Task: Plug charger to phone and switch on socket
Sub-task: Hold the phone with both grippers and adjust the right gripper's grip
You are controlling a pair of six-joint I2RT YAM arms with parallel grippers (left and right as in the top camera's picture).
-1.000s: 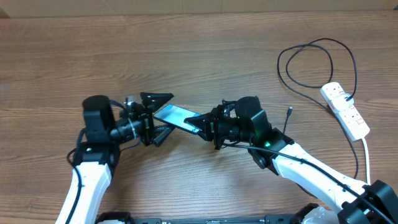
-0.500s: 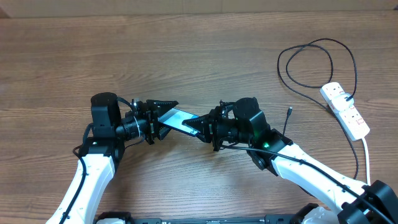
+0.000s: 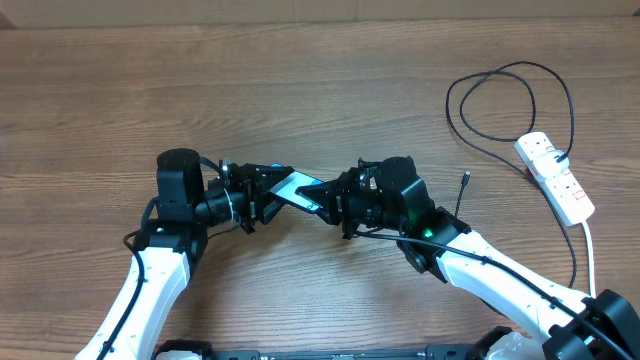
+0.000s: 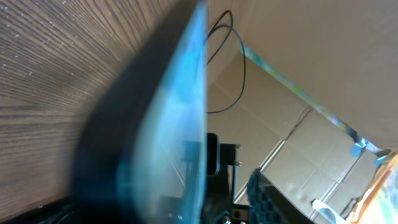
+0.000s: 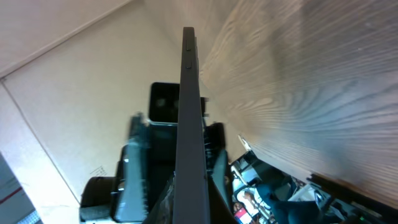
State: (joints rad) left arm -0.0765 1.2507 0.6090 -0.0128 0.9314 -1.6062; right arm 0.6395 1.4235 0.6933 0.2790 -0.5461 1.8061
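At the bottom of the overhead frame the two white arms reach in from the lower left and the lower right, and their black wrists meet just below the centre.

The phone is between them, left of centre in the frame. It slants from upper left to lower right with its light blue screen partly facing up.

The right pincer is clenched on the phone's lower right end. In the right wrist view the phone runs edge-on down the middle of the frame as a thin dark strip. The wood grain of the table fills the right side.

The left pincer has a finger on either side of the phone's upper left end. The fingers are still closing and do not yet press on the phone. In the left wrist view the phone is a blurred blue and black slab across the centre.

Farther right, the charger lies in an open loop on the table in the upper right of the overhead frame. Its small plug tip rests just right of the right arm, well apart from the phone.

At the right edge the socket lies on a diagonal. The charger's other end meets it near its upper end, and a thick white cord runs down from its lower end.
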